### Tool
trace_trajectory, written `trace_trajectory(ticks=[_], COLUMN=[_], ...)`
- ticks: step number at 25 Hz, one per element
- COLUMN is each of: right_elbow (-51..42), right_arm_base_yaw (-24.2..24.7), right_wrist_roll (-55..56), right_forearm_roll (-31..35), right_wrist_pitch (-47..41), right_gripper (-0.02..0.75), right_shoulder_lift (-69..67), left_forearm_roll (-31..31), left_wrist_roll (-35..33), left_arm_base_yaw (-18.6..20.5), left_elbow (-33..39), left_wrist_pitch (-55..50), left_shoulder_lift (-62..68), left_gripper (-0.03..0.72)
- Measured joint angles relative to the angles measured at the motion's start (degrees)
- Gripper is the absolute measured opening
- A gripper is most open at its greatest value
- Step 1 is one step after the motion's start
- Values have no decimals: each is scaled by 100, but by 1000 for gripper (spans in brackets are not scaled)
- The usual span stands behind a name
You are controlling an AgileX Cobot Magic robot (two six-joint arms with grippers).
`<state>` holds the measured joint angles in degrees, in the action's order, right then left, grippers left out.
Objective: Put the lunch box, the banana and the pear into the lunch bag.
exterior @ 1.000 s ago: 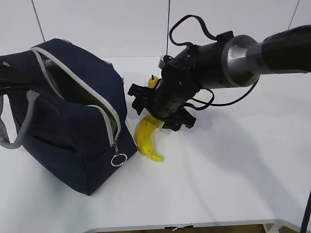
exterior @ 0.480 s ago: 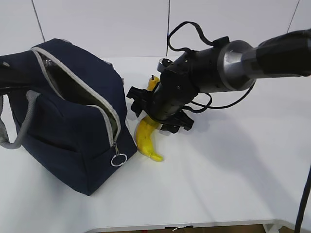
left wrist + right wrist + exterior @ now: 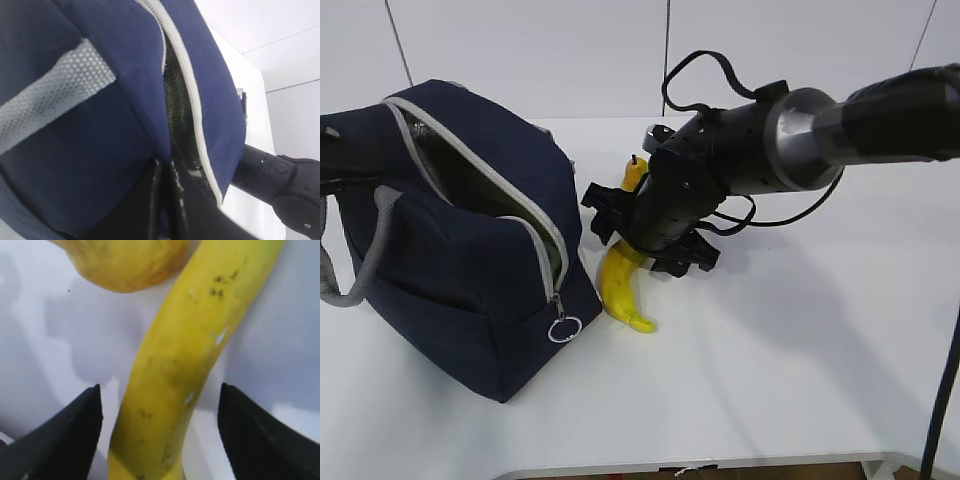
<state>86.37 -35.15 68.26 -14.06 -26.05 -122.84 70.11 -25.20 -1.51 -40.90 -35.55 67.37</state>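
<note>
The white desk [image 3: 800,380] is seen carrying everything. The large navy fabric box-shaped lunch bag [image 3: 470,290] with grey webbing handles is stood at the nine o'clock side of the exterior view, its grey zipper undone and its top gaping; a ring pull is hung at its front corner. The black right arm is reached in from three o'clock, and its right tool [image 3: 645,240] is held low over the curved bright yellow banana [image 3: 620,285], which is laid on the desk just beside the bag's near corner, toward six o'clock from the tool. In the right wrist view the two black fingers [image 3: 65,440] are seen spread wide apart on either side of the banana [image 3: 185,365] without touching it. The small yellow-orange pear [image 3: 635,170] with a short dark stem is set just beyond the banana toward twelve o'clock, partly hidden by the arm. The left tool [image 3: 162,200] is shown pressed together on the bag's navy edge beside the zipper. The lunch box cannot be made out.
</note>
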Motion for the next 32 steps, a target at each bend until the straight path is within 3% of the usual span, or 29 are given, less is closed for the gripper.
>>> trace_trajectory(ticks=[6, 18, 26, 32], right_elbow=[0, 0, 12, 2], right_arm_base_yaw=[0, 0, 0, 0], right_wrist_roll=[0, 0, 0, 0], right_forearm_roll=[0, 0, 34, -142], right_wrist_pitch=[0, 10, -39, -627], right_gripper=[474, 332, 321, 320], right_shoulder_lift=[-8, -8, 3, 286], left_forearm_roll=[0, 0, 0, 33], left_wrist_roll=[0, 0, 0, 0], left_arm_base_yaw=[0, 0, 0, 0], left_elbow=[0, 0, 0, 0], left_wrist_pitch=[24, 116, 129, 129], left_shoulder_lift=[0, 0, 0, 0], left_gripper=[-15, -15, -15, -15])
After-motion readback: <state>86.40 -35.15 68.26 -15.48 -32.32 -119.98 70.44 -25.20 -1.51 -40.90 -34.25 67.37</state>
